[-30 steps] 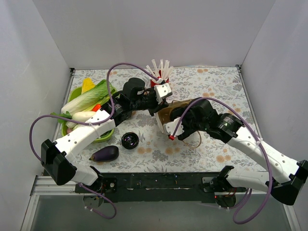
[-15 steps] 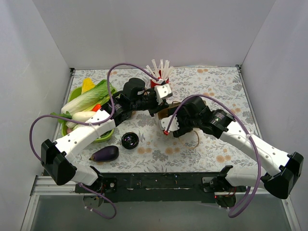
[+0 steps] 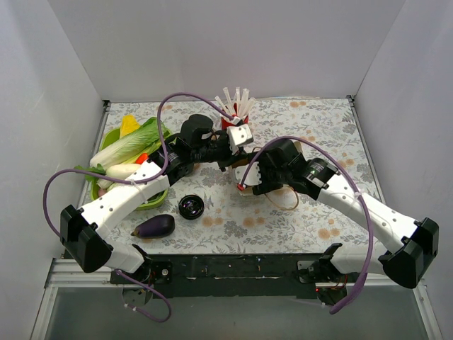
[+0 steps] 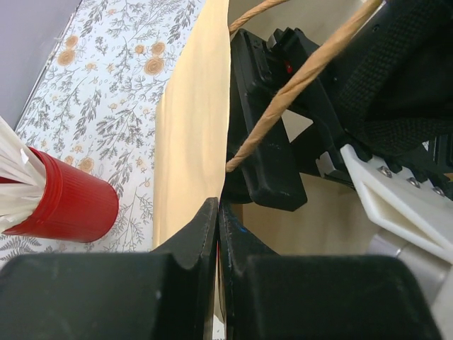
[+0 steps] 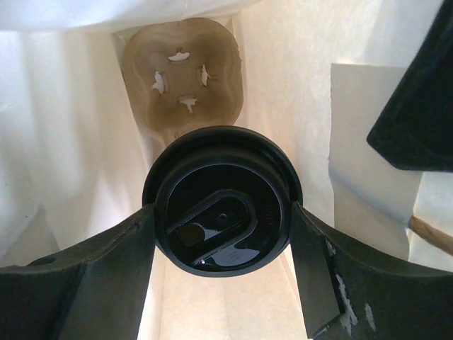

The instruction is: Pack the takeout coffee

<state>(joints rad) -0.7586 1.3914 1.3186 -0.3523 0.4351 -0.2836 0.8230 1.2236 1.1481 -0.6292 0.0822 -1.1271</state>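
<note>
In the right wrist view my right gripper (image 5: 223,212) is shut on the takeout coffee (image 5: 221,198). It holds the cup by its black lid rim, inside a brown paper bag (image 5: 283,85). The cup's tan sides are hidden under the lid. A beige pulp cup carrier (image 5: 180,74) lies at the bag's bottom, beyond the cup. My left gripper (image 4: 216,209) is shut on the bag's edge (image 4: 191,142) and holds the mouth open. From the top, the left gripper (image 3: 237,154) meets the right gripper (image 3: 249,180) at the bag (image 3: 248,161).
A red cup of white straws (image 3: 237,117) stands just behind the bag. A loose black lid (image 3: 191,206) and an eggplant (image 3: 153,226) lie front left. A green bowl (image 3: 152,200) of vegetables sits at the left edge. The bag's rope handle (image 3: 283,200) lies under the right arm.
My right arm has moved left and forward, carrying the cup deeper into the bag. The bag is now mostly covered by the right wrist. The left arm has stayed still.
</note>
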